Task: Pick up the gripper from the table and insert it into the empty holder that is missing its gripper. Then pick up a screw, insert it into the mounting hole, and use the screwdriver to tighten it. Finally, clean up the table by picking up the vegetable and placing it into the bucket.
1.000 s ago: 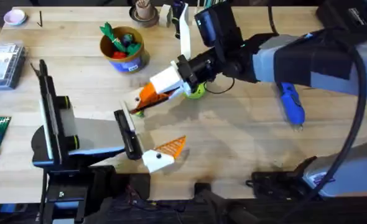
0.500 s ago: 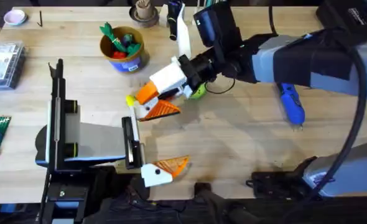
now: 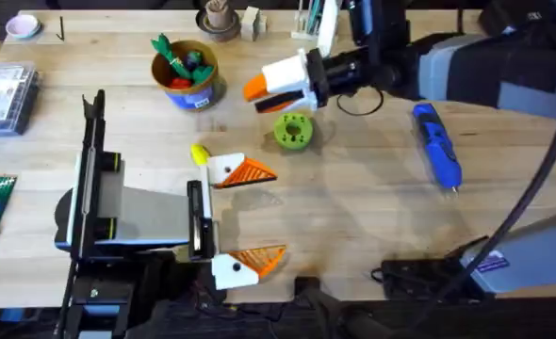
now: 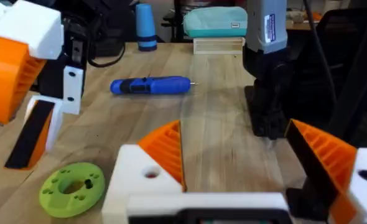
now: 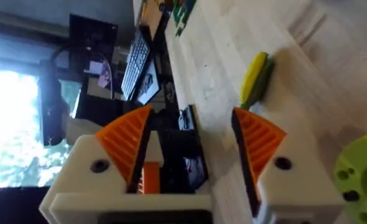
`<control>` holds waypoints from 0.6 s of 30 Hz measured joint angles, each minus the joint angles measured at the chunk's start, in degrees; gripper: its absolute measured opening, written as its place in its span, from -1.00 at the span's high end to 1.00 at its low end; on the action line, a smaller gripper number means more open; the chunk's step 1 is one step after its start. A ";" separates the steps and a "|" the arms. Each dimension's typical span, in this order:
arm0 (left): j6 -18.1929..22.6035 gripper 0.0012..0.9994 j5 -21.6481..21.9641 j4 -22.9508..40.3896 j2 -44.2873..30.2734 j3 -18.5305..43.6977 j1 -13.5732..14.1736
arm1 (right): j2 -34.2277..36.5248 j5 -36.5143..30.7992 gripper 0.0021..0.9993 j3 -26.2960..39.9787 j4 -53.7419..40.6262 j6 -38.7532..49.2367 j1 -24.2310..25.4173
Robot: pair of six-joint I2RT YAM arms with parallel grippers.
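The right gripper (image 3: 259,89), jaws apart and empty, hangs beyond the vegetable (image 3: 200,153), presumably for another approach.

On the tabletop (image 3: 372,217): bucket (image 3: 186,71) toward the far left with toy vegetables inside; disc (image 3: 293,131) near the middle, to the right of the bucket; vegetable (image 3: 200,154) nearer than the bucket, left of the disc, just beside the far fingertip of the left pincer (image 3: 245,215); screwdriver (image 3: 436,157) well to the right of the disc; cup of sticks (image 3: 219,19) at the far edge behind the bucket; right pincer (image 3: 280,83) raised just behind the disc
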State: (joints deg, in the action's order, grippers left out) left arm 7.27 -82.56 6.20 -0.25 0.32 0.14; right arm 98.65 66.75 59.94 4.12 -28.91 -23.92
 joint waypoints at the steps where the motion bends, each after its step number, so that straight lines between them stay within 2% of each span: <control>1: 0.00 -0.99 -0.02 0.00 0.00 0.00 0.00 | 0.00 -0.82 -0.58 0.00 0.00 0.16 1.03; 5: 0.00 -0.99 -0.20 0.00 0.00 0.00 0.00 | -0.21 -5.14 -0.58 0.13 -3.14 2.59 4.39; 8: 0.00 -0.99 -0.19 0.00 0.00 0.00 0.00 | -2.26 -11.70 -0.58 0.49 -13.04 7.15 5.42; 13: -0.02 -0.99 -0.17 0.28 0.00 0.00 0.00 | -8.53 -25.37 -0.59 5.23 -30.02 17.59 5.29; 18: -0.04 -0.99 -0.17 0.50 0.00 0.00 0.00 | -13.51 -41.00 -0.59 11.93 -41.72 26.59 5.29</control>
State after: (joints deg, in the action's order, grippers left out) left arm 7.22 -82.74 6.70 -0.25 0.32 0.14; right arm 85.14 25.76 71.88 -37.60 -2.32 -18.63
